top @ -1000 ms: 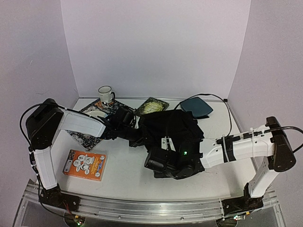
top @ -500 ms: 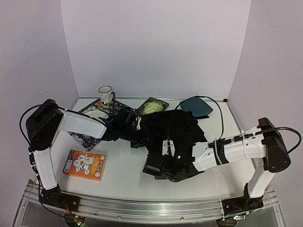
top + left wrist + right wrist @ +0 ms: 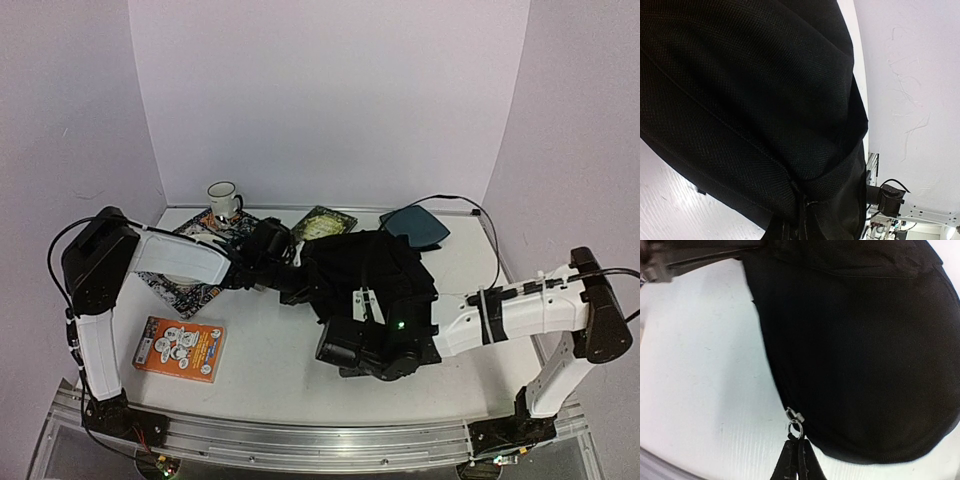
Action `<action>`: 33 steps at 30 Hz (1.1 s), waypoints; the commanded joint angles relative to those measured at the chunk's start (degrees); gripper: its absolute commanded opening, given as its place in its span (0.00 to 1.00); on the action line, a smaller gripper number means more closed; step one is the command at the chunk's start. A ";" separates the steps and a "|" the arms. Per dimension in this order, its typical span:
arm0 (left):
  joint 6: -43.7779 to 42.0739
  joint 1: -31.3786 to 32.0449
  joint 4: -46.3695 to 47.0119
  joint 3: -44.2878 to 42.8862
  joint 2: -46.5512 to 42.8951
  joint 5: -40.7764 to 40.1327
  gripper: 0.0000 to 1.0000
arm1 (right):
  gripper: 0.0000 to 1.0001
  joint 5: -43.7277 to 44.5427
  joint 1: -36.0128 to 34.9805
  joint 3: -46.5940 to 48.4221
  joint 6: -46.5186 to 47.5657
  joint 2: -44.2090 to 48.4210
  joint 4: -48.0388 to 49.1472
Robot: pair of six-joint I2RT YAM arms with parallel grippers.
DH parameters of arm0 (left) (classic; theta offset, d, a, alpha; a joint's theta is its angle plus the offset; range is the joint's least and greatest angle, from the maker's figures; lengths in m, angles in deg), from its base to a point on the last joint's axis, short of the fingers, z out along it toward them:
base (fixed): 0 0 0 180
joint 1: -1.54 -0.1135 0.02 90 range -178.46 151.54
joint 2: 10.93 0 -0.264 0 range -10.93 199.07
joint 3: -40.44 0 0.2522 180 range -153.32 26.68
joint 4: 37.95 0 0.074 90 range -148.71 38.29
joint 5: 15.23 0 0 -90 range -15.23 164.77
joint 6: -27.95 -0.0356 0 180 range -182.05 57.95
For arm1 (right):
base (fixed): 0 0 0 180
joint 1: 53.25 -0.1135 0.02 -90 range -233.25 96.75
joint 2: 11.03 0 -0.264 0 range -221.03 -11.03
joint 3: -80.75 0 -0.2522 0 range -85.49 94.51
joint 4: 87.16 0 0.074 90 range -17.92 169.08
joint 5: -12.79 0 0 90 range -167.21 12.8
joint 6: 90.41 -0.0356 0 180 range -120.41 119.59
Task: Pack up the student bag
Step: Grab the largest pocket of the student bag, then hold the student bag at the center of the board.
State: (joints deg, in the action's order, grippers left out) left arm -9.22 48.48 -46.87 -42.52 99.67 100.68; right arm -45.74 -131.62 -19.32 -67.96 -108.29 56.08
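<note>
Student bag [image 3: 370,275] mid-bench. Your L fingers [image 3: 293,282] shut on its fabric at 9 o'clock; R fingers [image 3: 789,467] pinched tight on zip pull [image 3: 794,426]. Orange book [image 3: 180,348], mug [image 3: 223,200] lie outside: packing barely begun, I'd judge.

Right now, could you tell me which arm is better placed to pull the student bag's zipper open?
Right. The right gripper is shut at the zipper ring on the student bag, so it likely only needs to pull. The left gripper grips the bag's other edge, better for holding it steady.
</note>
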 commanded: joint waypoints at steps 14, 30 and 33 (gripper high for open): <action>-13.69 -6.39 -14.06 -6.72 -3.00 -6.52 0.35 | 0.00 -8.59 -4.65 9.28 21.59 -4.17 8.05; 0.89 -4.64 -3.25 19.31 -23.52 -2.50 0.58 | 0.00 -6.74 -1.24 13.02 26.54 -9.05 16.41; 2.66 -2.39 -1.77 21.21 -23.41 -1.04 0.58 | 0.00 -7.36 -1.19 13.13 26.84 -9.64 17.02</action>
State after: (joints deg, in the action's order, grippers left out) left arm -10.44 43.56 -53.14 -23.26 77.95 96.93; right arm -53.41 -133.11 -8.50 -42.57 -116.83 71.85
